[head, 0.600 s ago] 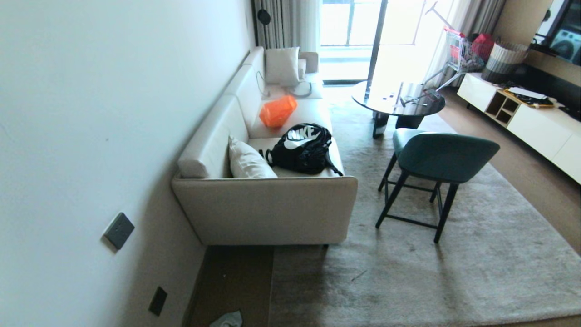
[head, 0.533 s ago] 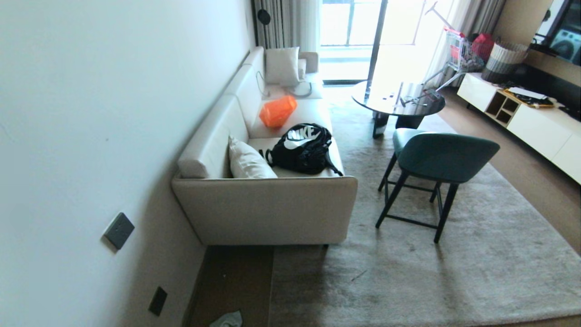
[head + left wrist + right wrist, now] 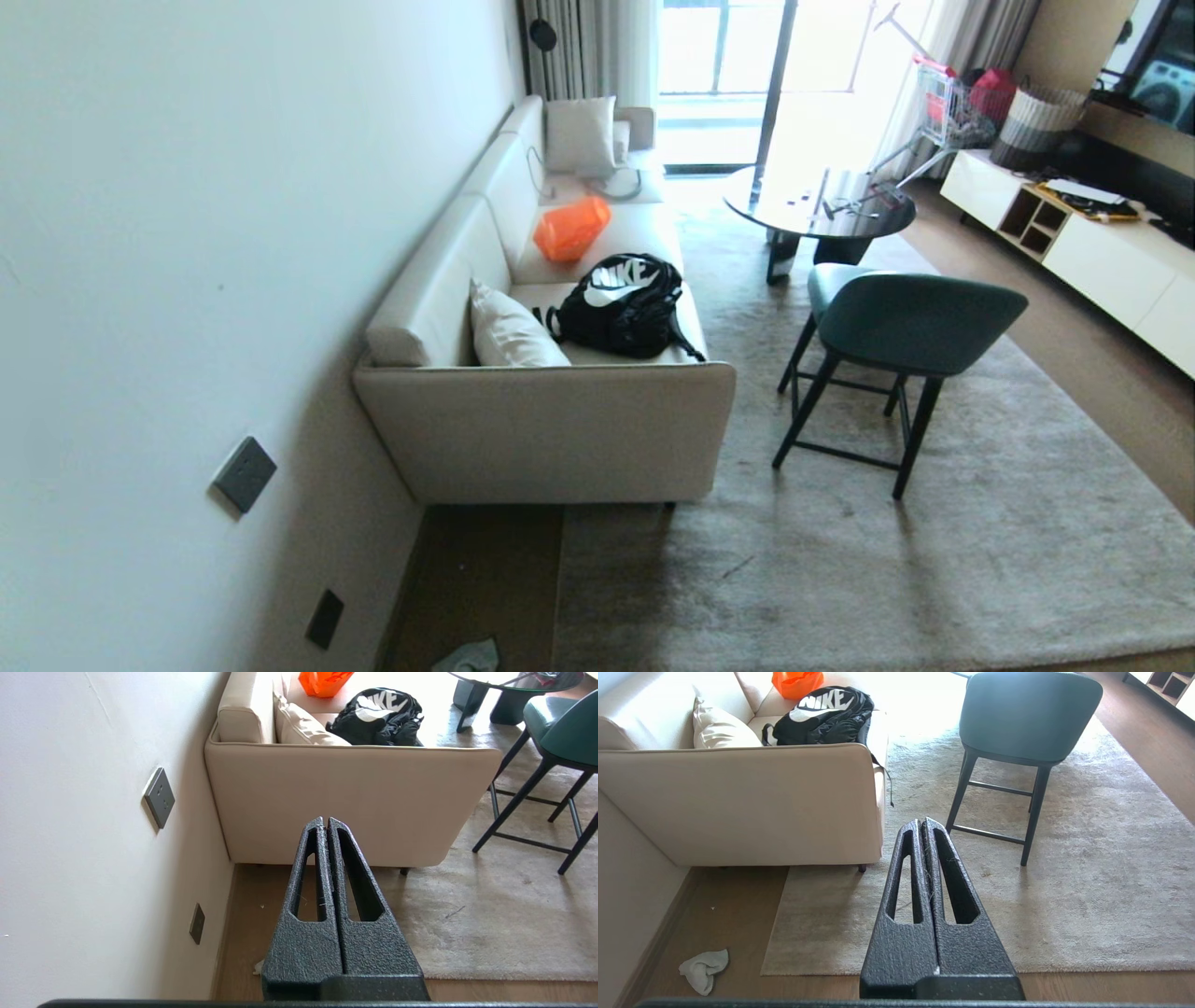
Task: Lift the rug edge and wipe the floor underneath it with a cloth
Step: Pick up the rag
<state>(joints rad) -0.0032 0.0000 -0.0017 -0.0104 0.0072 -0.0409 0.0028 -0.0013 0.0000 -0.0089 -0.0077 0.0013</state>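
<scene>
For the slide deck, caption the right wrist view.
Shut right pincer hangs above the rug edge; the cloth lies crumpled on the floor beside the sofa.

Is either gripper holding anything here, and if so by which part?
Nothing is held. The left gripper and right gripper are both shut and empty; the cloth lies on the floor.

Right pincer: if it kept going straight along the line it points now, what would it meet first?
The right pincer, shut and empty, points down and forward at the rug in front of the sofa. Nothing shows in between, so probably the rug pile first, short of the green chair; depth is unclear.
</scene>
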